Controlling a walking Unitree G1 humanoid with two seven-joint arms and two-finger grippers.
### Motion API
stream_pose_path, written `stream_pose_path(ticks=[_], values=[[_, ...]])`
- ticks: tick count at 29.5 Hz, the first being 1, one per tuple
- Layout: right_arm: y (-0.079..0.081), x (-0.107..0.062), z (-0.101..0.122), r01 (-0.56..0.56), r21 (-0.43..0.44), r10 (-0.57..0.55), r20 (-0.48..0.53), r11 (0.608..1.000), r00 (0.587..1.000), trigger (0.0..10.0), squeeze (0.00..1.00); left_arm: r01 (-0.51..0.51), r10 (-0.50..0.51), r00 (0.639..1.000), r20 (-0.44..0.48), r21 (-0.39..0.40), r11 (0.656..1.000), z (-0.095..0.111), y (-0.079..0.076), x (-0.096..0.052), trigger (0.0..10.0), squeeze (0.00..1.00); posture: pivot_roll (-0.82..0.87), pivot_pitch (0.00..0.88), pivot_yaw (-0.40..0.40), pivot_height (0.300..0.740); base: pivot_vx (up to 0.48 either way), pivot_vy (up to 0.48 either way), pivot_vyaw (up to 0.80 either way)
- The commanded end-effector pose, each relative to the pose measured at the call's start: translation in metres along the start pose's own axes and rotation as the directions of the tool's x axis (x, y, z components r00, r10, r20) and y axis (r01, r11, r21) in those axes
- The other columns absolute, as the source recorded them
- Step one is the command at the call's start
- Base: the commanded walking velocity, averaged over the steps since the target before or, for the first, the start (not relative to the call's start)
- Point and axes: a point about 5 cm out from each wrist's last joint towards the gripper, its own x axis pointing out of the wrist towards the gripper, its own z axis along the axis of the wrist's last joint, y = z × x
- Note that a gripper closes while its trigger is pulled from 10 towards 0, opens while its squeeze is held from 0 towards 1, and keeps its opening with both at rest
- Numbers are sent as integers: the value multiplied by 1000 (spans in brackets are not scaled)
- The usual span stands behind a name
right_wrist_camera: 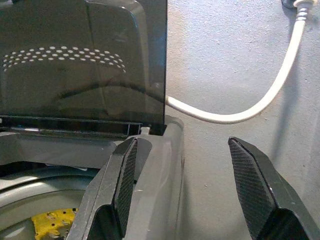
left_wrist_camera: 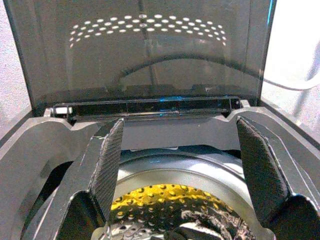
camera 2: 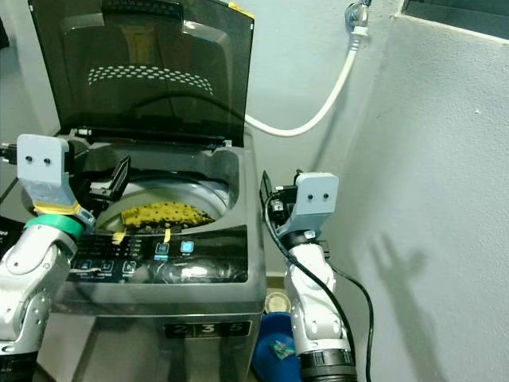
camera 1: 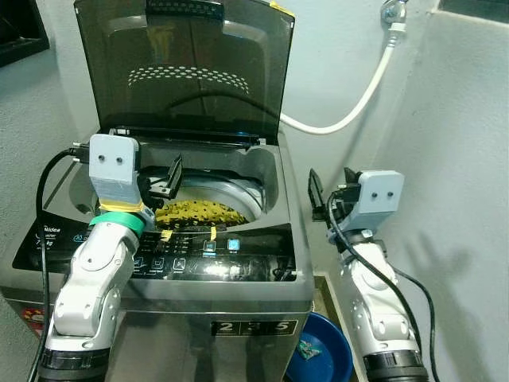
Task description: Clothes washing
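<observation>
A grey top-loading washing machine (camera 1: 238,298) stands before me with its dark tinted lid (camera 1: 187,68) raised upright. Inside the steel drum (camera 1: 238,191) lies a yellow cloth with black spots, also visible as the yellow cloth (left_wrist_camera: 165,197) in the left wrist view. My left gripper (camera 1: 163,185) hovers over the drum's left rim, open and holding nothing, its ribbed pads (left_wrist_camera: 107,167) wide apart. My right gripper (camera 1: 330,195) hangs beside the machine's right wall, open as well, with one pad (right_wrist_camera: 125,182) over the machine's corner.
A white hose (camera 1: 350,111) runs from a wall tap (camera 1: 394,12) to the machine's back. A blue basin (camera 1: 322,350) sits on the floor at the machine's right. The black control panel (camera 1: 215,255) lines the front edge. A wall (camera 1: 461,199) stands close on the right.
</observation>
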Motion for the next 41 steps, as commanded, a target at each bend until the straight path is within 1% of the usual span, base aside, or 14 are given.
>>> stream_pose_path(ticks=[1, 8, 11, 15, 17, 19, 22, 25, 33, 41], values=[[1, -1, -4, -5, 7, 5, -17, 1000, 1000, 10000, 0, -5, 5, 1000, -2, -1, 1000, -2, -1, 1, 10000, 0, 11, 17, 4, 740, 0, 0, 0], [1, 0, -4, -6, 3, 6, -15, 1000, 1000, 10000, 0, -8, 8, 1000, 1, -1, 1000, -4, -1, 3, 10000, 0, 1, 6, 9, 740, 0, 0, 0], [0, 0, -4, -5, -5, 4, -17, 1000, 1000, 10000, 0, -9, 9, 1000, 4, 4, 1000, -4, -3, 5, 10000, 0, 1, 15, 5, 740, 0, 0, 0], [1, 0, -5, -10, -12, 10, -18, 1000, 1000, 10000, 0, -3, 3, 1000, 5, -18, 1000, -5, -5, 7, 10000, 0, -4, 5, 13, 740, 0, 0, 0], [1, -1, -6, -7, -12, 7, -24, 1000, 1000, 10000, 0, -6, 6, 1000, -7, -2, 1000, -7, -6, 7, 10000, 0, -2, 12, 14, 740, 0, 0, 0], [1, -1, -7, -2, -6, 2, -27, 1000, 1000, 10000, 0, 6, -6, 1000, -2, -6, 1000, -6, -8, 7, 10000, 0, -6, 18, 9, 740, 0, 0, 0], [2, -1, -5, -7, -6, 6, -24, 1000, 1000, 10000, 0, 8, -8, 1000, 8, 0, 1000, -5, -7, 7, 10000, 0, -9, 13, 14, 740, 0, 0, 0], [0, -2, -8, -3, -16, 2, -37, 1000, 999, 10000, 0, -3, 3, 1000, 1, -1, 1000, -7, -6, 7, 10000, 0, -6, 25, 8, 740, 0, 0, 0], [-1, -1, -7, 0, -30, -1, -33, 1000, 999, 10000, 0, 1, -1, 1000, 12, -6, 1000, -5, -6, 8, 10000, 0, -9, 18, 12, 740, 0, 0, 0], [-1, 0, -7, -2, -34, 1, -31, 999, 1000, 10000, 0, -5, 5, 1000, 7, 4, 1000, -6, -5, 8, 10000, 0, -5, 18, 12, 740, 0, 0, 705]])
